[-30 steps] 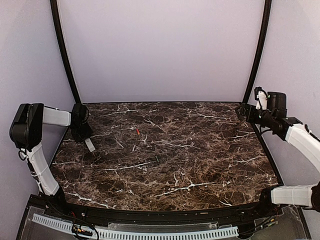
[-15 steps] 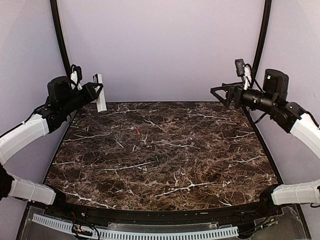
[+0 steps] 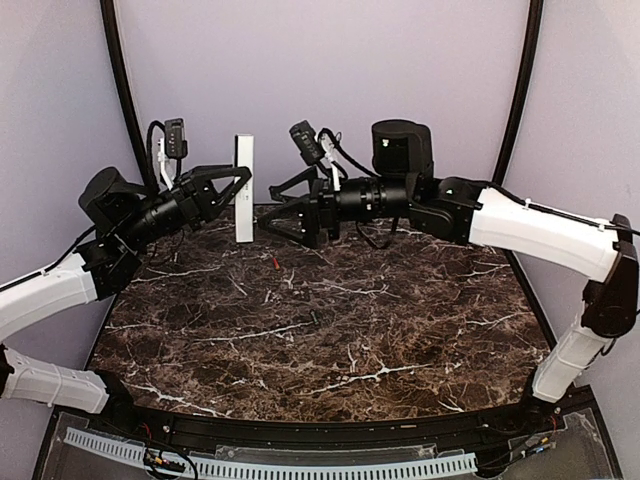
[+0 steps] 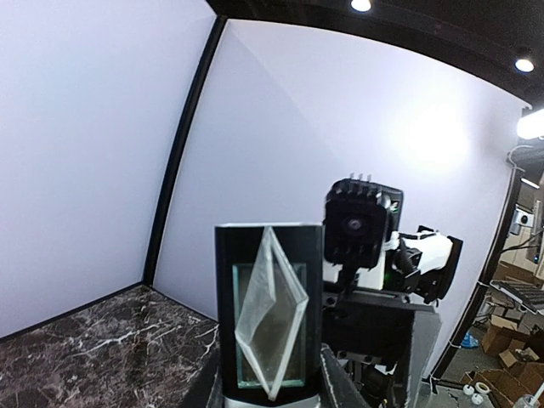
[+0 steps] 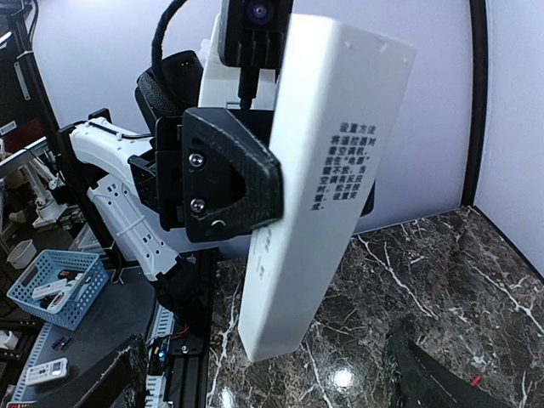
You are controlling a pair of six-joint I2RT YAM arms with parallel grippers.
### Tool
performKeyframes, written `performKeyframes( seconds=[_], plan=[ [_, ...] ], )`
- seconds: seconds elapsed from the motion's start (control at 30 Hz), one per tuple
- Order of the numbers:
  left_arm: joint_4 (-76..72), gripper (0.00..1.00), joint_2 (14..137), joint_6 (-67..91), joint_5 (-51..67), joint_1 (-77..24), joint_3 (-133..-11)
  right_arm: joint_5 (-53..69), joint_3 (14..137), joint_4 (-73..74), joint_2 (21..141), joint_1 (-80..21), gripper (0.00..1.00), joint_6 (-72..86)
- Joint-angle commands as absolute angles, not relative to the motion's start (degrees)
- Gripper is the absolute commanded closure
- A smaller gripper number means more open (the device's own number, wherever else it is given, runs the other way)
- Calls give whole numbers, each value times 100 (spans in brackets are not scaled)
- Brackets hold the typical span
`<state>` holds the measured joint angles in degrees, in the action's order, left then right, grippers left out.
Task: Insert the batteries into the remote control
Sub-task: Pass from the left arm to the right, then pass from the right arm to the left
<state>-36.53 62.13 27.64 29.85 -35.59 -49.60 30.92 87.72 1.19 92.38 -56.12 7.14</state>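
Top external view: the left gripper (image 3: 238,190) is closed on the remote control (image 3: 244,155) at mid-length, one finger on each long side. It holds the white bar upright in the air above the far edge of the bench (image 3: 420,330). The left arm reaches up from its base, elbow low and forearm raised and pointing right. The right arm stretches leftward across the far half of the bench, its forearm almost level. The right gripper (image 3: 268,207) faces the remote control just to the right of it, jaws spread wide. Whether it touches the bar I cannot tell.

Right wrist view: the remote control (image 5: 323,170) stands slightly tilted straight ahead. The left gripper's black finger (image 5: 229,174) presses its left side. Black Chinese characters run in several short rows down its upper right face, too small to read. The right gripper's own fingers (image 5: 429,374) show only at the lower corners.

On the bench, the red-orange battery (image 3: 275,263) lies just below the remote control's lower end and a little to its right. The dark battery (image 3: 313,320) lies farther from the remote control, toward the arm bases.

Beyond the remote control, off the bench, a blue basket (image 5: 53,287) holds small pale items.
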Motion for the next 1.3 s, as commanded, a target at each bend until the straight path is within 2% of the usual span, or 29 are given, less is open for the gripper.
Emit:
performKeyframes(
  seconds=[0.0, 0.07, 0.37, 0.5, 0.7, 0.73, 0.77, 0.83, 0.9, 1.03, 1.13, 1.27],
  plan=[
    [-4698, 100, 6136, 2886, 3531, -3621, -4802, 3341, 9170, -483, 9572, -5651, 9, 866],
    [-4870, 100, 6181, 2971, 3605, -3658, -4773, 3498, 9168, -720, 9701, -5656, 11, 1025],
    [-5681, 100, 6409, 3362, 3632, -3707, -4676, 3954, 9463, -1051, 10204, -5774, 34, 1203],
    [-5799, 100, 6441, 3379, 3594, -3713, -4655, 4201, 9574, -1144, 10362, -5783, 57, 1289],
    [-5743, 100, 6379, 3312, 3457, -3715, -4570, 4327, 9670, -848, 10316, -5782, 100, 991],
    [-5488, 93, 6326, 3260, 3426, -3717, -4575, 4218, 9703, -505, 10243, -5782, 100, 847],
    [-5310, 68, 6235, 3107, 3383, -3717, -4596, 4114, 9753, -282, 10167, -5782, 100, 639],
    [-4483, 39, 6057, 2762, 3356, -3716, -4612, 3939, 9979, 753, 9989, -5782, 100, 153],
    [-3751, 32, 5902, 2334, 3373, -3717, -4662, 3733, 10339, 1840, 9906, -5782, 100, -382],
    [-2693, 32, 5781, 1737, 3890, -3718, -4878, 3327, 11198, 3896, 9939, -5785, 100, -1287],
    [-2742, 32, 5791, 1739, 4406, -3730, -4876, 3237, 11846, 5039, 10104, -5816, 100, -1670],
    [-2810, 33, 5856, 1578, 4383, -3843, -4976, 2734, 12713, 6021, 10466, -5885, 100, -1970]
  ],
)
